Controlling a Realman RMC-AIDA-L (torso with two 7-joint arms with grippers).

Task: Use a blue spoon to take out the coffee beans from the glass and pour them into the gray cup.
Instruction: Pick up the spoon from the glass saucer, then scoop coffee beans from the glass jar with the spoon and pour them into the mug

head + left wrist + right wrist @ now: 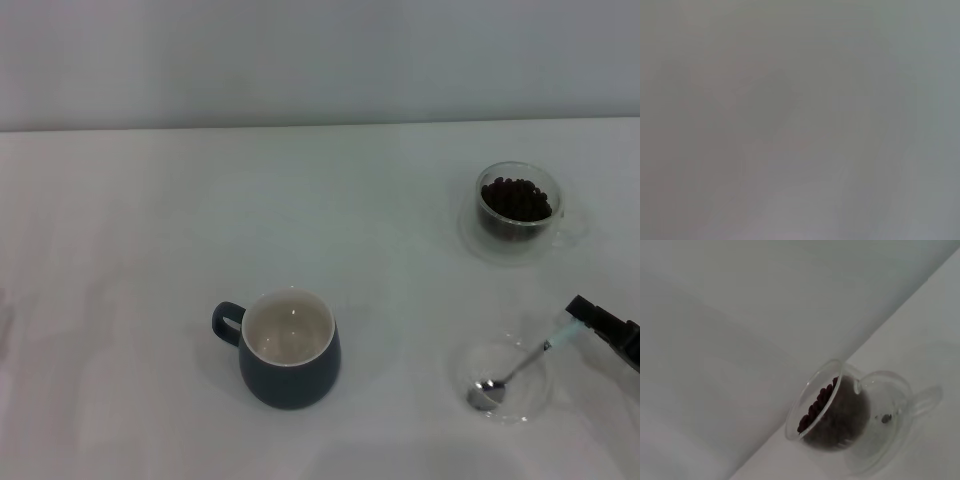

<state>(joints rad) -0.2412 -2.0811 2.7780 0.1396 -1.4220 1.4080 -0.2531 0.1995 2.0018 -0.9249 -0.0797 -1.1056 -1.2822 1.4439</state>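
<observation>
One right end effector [578, 318] clamped on blue spoon [520, 365], bowl in near saucer [500, 382], right of gray cup [288, 347].

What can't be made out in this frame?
- Right end effector: head view's right edge cuts it off at the spoon handle; grip unclear.
- Left end effector: absent from the head view; the left wrist view is a featureless grey blur.
- Saucer rim: faint, clear glass.
</observation>
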